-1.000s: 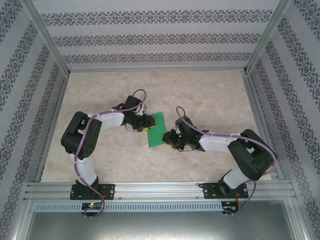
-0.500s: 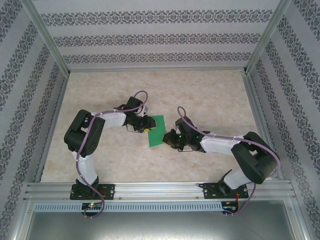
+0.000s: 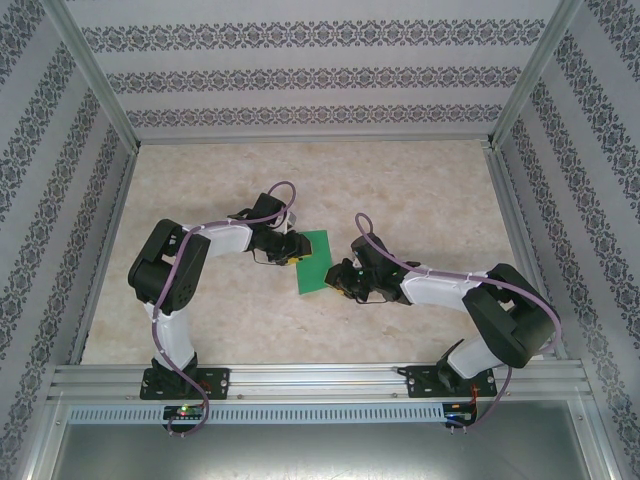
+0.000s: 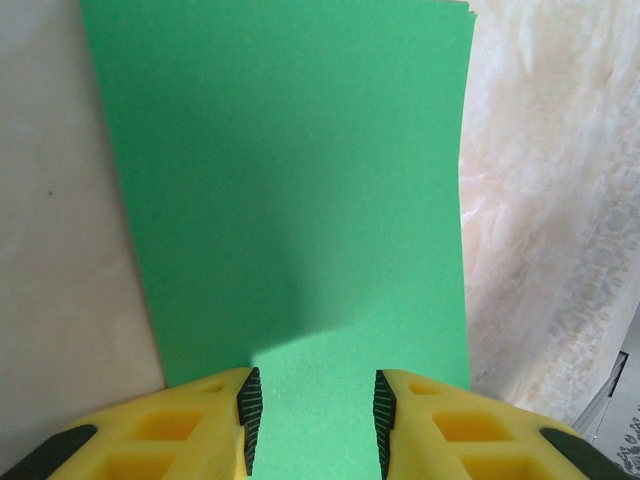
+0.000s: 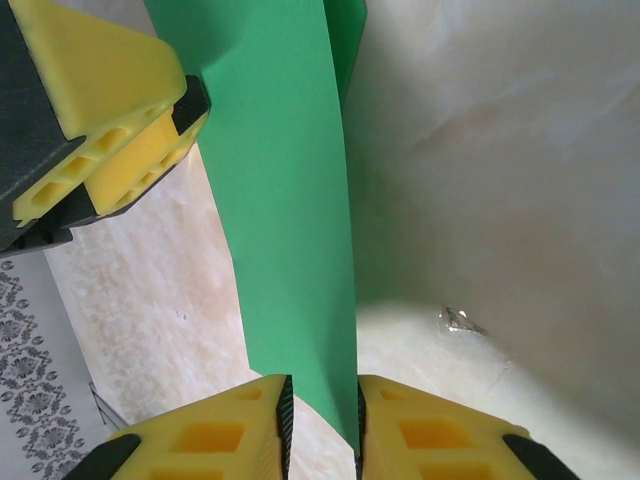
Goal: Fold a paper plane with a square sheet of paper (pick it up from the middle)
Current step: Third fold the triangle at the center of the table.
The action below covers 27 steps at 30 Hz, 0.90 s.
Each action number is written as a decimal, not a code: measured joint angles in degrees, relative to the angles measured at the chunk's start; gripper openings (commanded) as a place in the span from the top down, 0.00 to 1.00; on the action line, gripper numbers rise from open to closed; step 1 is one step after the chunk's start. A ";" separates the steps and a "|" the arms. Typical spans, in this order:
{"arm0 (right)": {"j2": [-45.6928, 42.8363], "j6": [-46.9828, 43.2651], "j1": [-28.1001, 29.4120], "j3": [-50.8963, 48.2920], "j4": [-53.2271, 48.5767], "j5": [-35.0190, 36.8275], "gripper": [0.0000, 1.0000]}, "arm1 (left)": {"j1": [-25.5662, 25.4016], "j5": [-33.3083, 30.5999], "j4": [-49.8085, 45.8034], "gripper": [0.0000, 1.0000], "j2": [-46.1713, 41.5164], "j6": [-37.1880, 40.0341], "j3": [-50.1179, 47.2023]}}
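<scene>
The square sheet of paper (image 3: pixel 315 262) is bright green and shows as a narrow upright rectangle on the table between my two grippers. My left gripper (image 3: pixel 296 252) is at the paper's left edge. In the left wrist view its jaws (image 4: pixel 312 420) stand apart, open, over the green paper (image 4: pixel 290 180). My right gripper (image 3: pixel 336 279) is at the paper's lower right edge. In the right wrist view the paper (image 5: pixel 285 200) rises on edge and runs between that gripper's (image 5: pixel 322 425) narrowly parted jaws, against the right pad (image 5: pixel 361 420), with table showing beside the left pad. The left gripper's yellow finger (image 5: pixel 110 130) is at upper left.
The marbled beige table (image 3: pixel 420 190) is walled by patterned panels and aluminium posts (image 3: pixel 95 80). A metal rail (image 3: pixel 320 380) runs along the near edge by the arm bases. Open tabletop lies behind and in front of the paper.
The right gripper has stayed at the paper's edge. The left arm has shifted slightly, and the paper has stayed between the grippers.
</scene>
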 measured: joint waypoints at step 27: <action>10.54 -2.73 0.74 10.21 1.79 0.13 0.97 | 0.00 -0.09 -0.28 0.62 -0.07 0.87 0.11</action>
